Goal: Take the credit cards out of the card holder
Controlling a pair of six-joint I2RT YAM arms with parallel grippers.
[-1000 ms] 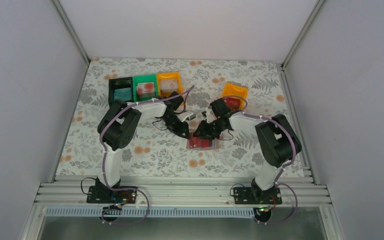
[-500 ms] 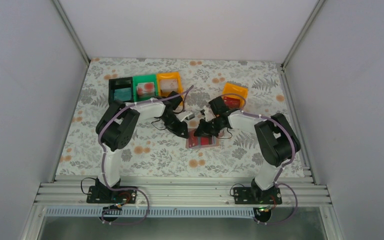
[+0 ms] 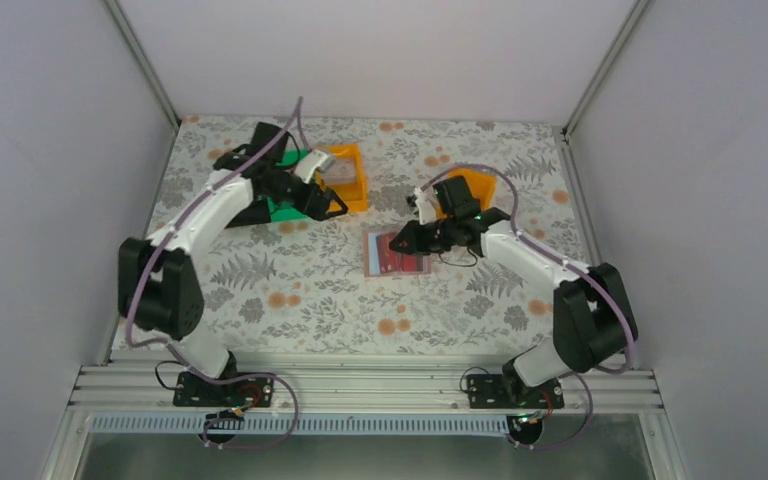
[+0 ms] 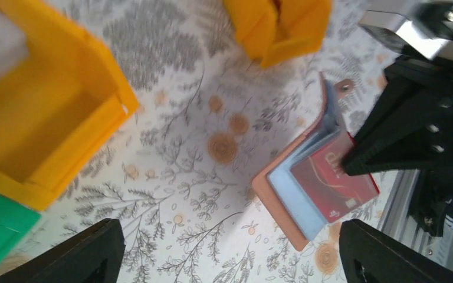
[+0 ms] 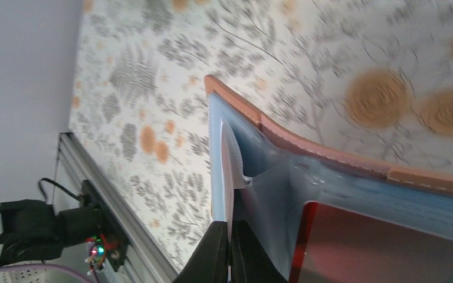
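Near the middle of the flower-printed table [image 3: 290,290], spread open with its brownish-pink cover underneath: the card holder [image 3: 397,253]. Inside, pale blue clear sleeves [image 4: 288,190], and a dark red card [image 4: 332,181] with pale print tucked in one of them. Small closing tab [image 4: 345,87] at the holder's far end in the left wrist view. Right jaws shut tight over the open sleeves, pinching the rim of a pale sheet [image 5: 227,162] standing up from them; cannot tell whether card or sleeve. Black tip of those jaws touching the edge of the red card's sleeve in the left wrist view. Right arm [image 3: 520,255] stretched low across the table toward the holder. Left jaws spread wide with nothing between them, held above bare table well apart from the holder, just beside an orange bin [image 3: 348,178] at the back left. Next to that bin, a green bin [image 3: 288,208], partly hidden under the left arm [image 3: 205,215]. Behind the right arm, a second orange bin [image 3: 472,186], near the holder but not touching it.
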